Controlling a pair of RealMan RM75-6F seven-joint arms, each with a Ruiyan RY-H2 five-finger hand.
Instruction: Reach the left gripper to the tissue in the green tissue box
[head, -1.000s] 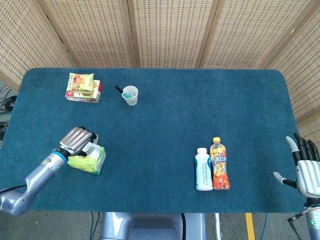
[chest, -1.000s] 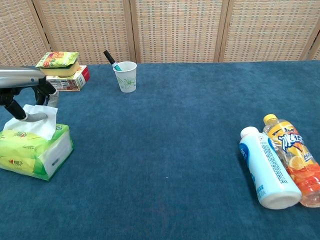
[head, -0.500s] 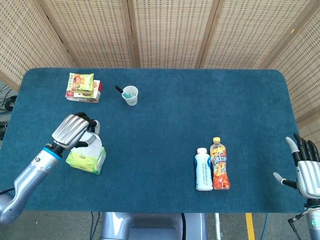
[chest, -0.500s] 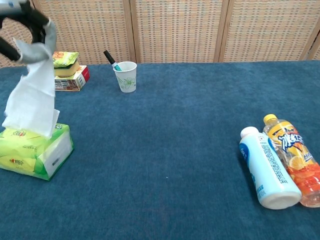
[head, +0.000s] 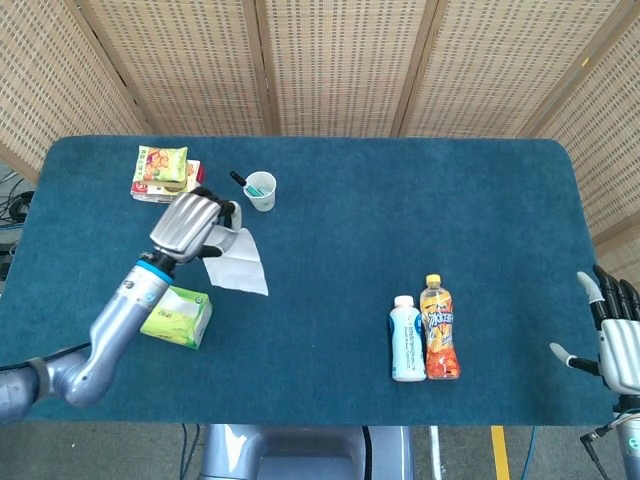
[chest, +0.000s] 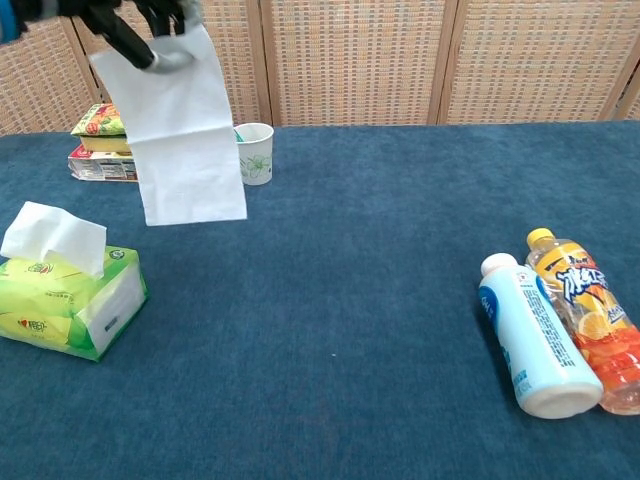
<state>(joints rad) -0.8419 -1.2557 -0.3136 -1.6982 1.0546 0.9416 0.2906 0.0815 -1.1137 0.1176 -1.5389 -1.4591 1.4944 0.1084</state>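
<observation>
**Tissue held in the air above the table**

From the head camera, the left hand (head: 192, 224) was raised over the blue table (head: 400, 220), its fingers closed on the top edge of a white tissue (head: 237, 265) that hung free below it. The green tissue box (head: 177, 316) lay on the table near the left front, beneath the left forearm and apart from the hanging sheet. A paper cup (head: 261, 190) stood just beyond the hand, and a stack of snack packs (head: 166, 174) sat near the far left corner. A white bottle (head: 406, 339) and an orange bottle (head: 439, 328) lay side by side, touching, toward the right front. The right hand (head: 620, 340) sat off the table's right front corner, fingers spread and holding nothing.

From the chest camera, the left hand (chest: 140, 25) showed at the top left edge, pinching the tissue (chest: 180, 130), which hung down in front of the cup (chest: 254, 152). The tissue box (chest: 70, 300) sat at lower left with another white sheet standing out of its top. The stack of snack packs (chest: 100, 145) lay behind it. The two bottles (chest: 550, 325) lay at right. The right hand was outside this view.
</observation>
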